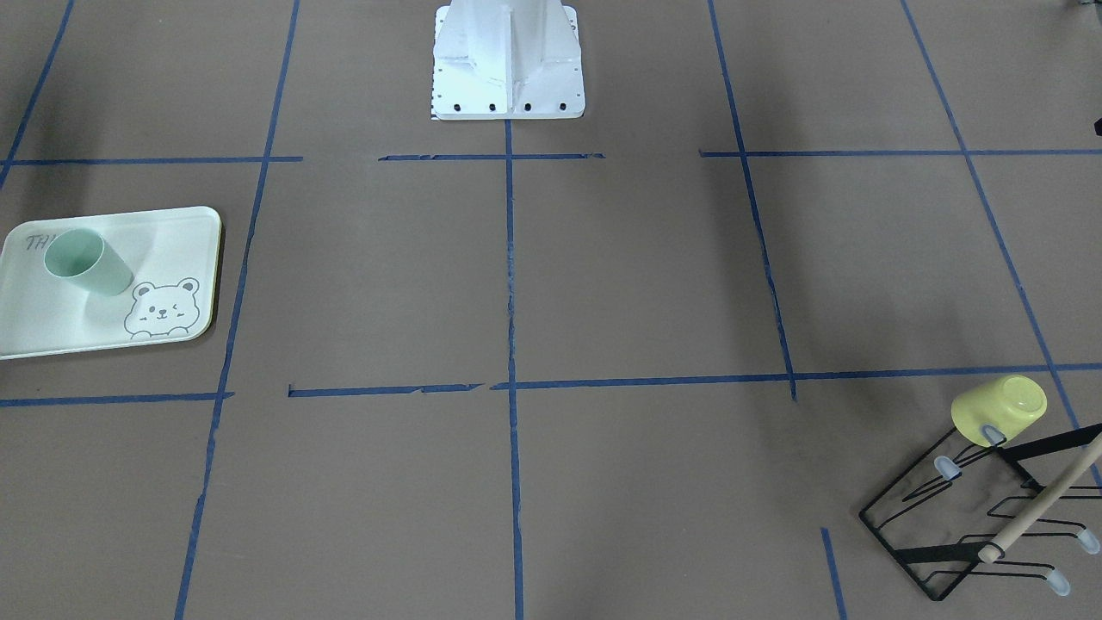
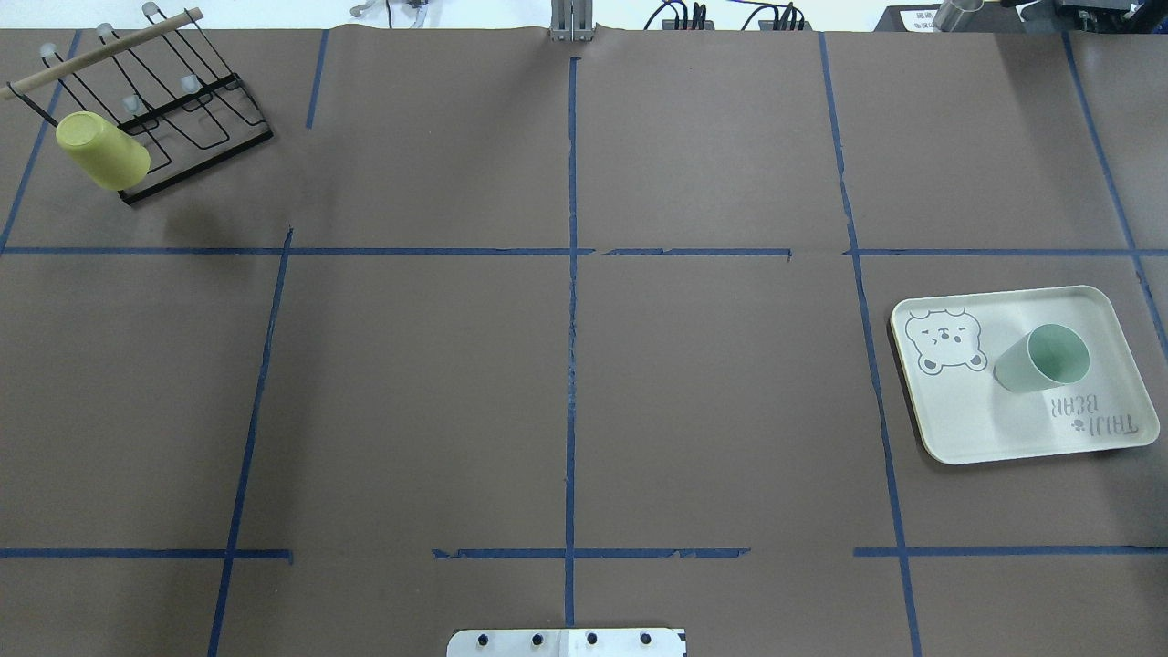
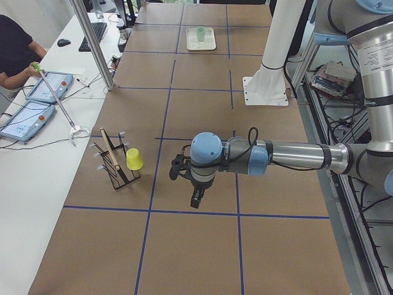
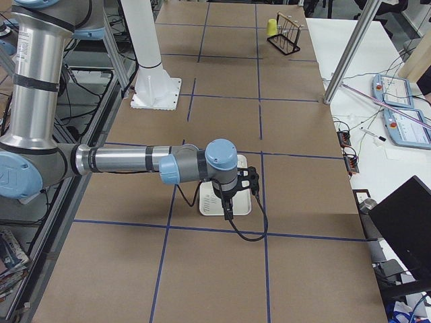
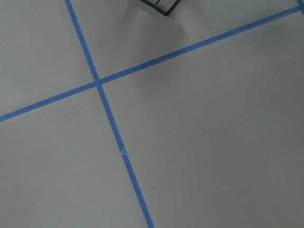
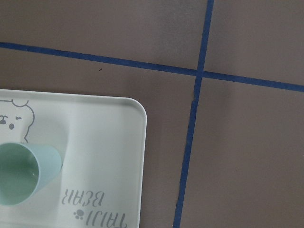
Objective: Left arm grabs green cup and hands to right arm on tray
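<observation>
The green cup (image 1: 86, 261) stands upright, mouth up, on the tray (image 1: 52, 323), next to its bear drawing. Both also show in the overhead view, cup (image 2: 1043, 358) on tray (image 2: 967, 424), and in the right wrist view, cup (image 6: 23, 175) on tray (image 6: 104, 156). The right gripper (image 4: 227, 214) hangs above the table over the tray's near edge, apart from the cup. The left gripper (image 3: 195, 200) hangs above bare table right of the rack, far from the cup. Each gripper shows only in a side view, so I cannot tell whether it is open or shut.
A yellow cup (image 2: 102, 151) hangs upside down on a black wire rack (image 2: 182, 100) with a wooden stick, at the table's far left corner. The white post stands at the table's edge. An operator (image 3: 12, 49) sits at a side desk.
</observation>
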